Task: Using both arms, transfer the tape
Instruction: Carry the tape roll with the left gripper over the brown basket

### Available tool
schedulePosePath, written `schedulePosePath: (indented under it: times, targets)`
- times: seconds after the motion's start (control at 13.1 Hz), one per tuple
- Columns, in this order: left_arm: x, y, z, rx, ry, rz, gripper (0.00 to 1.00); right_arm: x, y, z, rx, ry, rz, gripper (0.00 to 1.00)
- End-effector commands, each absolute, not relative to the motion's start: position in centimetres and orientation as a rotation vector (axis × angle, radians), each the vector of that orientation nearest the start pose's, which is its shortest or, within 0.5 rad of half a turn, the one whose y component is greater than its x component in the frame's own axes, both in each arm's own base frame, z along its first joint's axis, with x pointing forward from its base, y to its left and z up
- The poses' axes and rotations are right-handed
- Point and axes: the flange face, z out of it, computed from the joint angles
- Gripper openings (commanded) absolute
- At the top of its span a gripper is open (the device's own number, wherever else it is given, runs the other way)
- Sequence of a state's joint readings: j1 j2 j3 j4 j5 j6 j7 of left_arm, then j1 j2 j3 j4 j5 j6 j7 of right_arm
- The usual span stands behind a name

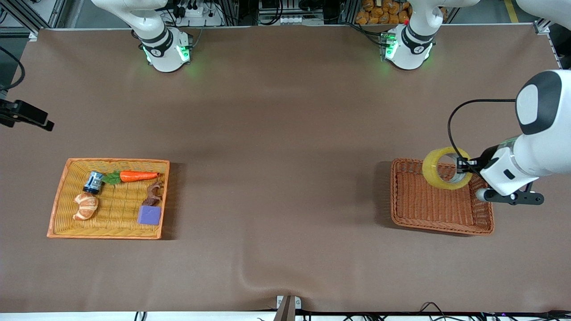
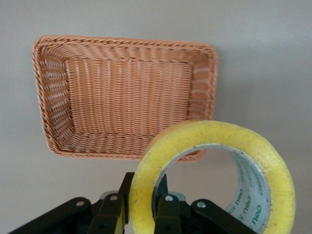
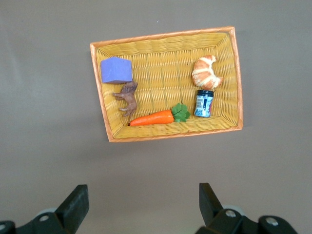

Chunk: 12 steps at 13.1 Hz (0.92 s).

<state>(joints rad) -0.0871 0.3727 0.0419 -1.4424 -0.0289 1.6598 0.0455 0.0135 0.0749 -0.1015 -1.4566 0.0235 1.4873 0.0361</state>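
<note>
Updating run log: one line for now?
left end effector: shut on tape, over brown basket | right end effector: open, waiting over table

- A brown cloth (image 1: 276,147) covers the whole table, matte, with a shallow crease near the middle of its near edge.
- Along the near edge runs a white strip, with a small metal bracket (image 1: 287,305) at its middle and black cables (image 1: 428,308) trailing beside it.
- Along the far edge stand aluminium frame rails (image 1: 31,13), a white power strip (image 1: 196,11) and tangled wiring.
- A heap of orange-brown items (image 1: 383,11) sits past the far edge.
- Grey floor with a yellow line (image 1: 511,10) shows at the far corner.
- Lighting is even and soft.
</note>
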Motion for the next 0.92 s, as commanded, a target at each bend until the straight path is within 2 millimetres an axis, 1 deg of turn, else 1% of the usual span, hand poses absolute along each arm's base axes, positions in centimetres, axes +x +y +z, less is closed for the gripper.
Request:
schedulePosePath:
  times: [0.0,0.08,0.15,0.23,0.38,0.46,0.54,0.61,0.69,0.77,0.84]
  targets:
    - [63.0,-2.0,44.0,-3.112,0.19,0.166,0.0,55.3,-4.2,63.6,-3.096,0.217,0.054,1.0]
    - [62.3,-1.1,42.3,-3.114,0.183,0.136,0.0,55.0,-4.2,63.9,-3.095,0.217,0.047,1.0]
    - [62.0,0.4,40.2,-3.117,0.166,0.11,0.0,54.8,-4.2,64.2,-3.095,0.217,0.04,1.0]
    - [61.6,1.8,37.8,-3.118,0.184,0.075,0.0,54.8,-4.3,64.3,-3.095,0.219,0.037,1.0]
    - [60.5,3.5,33.7,-3.114,0.241,0.004,0.0,54.7,-4.6,64.3,-3.094,0.224,0.034,1.0]
    - [60.7,4.0,31.7,-3.107,0.258,-0.036,0.0,54.8,-4.7,64.3,-3.094,0.224,0.027,1.0]
    - [61.2,4.0,30.0,-3.104,0.284,-0.047,0.0,54.9,-4.7,64.3,-3.094,0.224,0.023,1.0]
    - [61.8,4.5,28.7,-3.099,0.294,-0.077,0.0,54.9,-4.7,64.2,-3.094,0.225,0.025,1.0]
    - [62.3,4.5,27.4,-3.09,0.328,-0.105,0.0,55.0,-4.6,64.1,-3.095,0.222,0.025,1.0]
    - [62.9,4.5,26.4,-3.093,0.335,-0.109,0.0,55.0,-4.5,64.2,-3.096,0.223,0.023,1.0]
    - [63.8,3.9,26.0,-3.094,0.346,-0.117,0.0,55.0,-4.8,64.1,-3.096,0.23,0.025,1.0]
